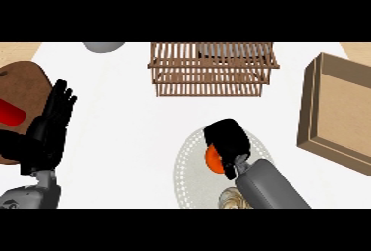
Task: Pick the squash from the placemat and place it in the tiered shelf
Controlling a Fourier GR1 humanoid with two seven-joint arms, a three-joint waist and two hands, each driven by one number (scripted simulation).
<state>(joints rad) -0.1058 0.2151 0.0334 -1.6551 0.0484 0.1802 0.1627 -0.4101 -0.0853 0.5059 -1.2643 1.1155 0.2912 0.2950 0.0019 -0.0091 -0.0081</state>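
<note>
While the right hand [229, 142] is curled over the orange squash [213, 161] above the round woven placemat [190, 166], bare white counter [145, 122] is seen toward twelve o'clock. At nine o'clock the left hand [51, 122] is held open. Farthest, the slatted wooden shelf [211, 69] is seen.

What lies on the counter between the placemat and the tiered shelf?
In the head view, nothing: only bare white counter separates the placemat from the tiered shelf.
</note>
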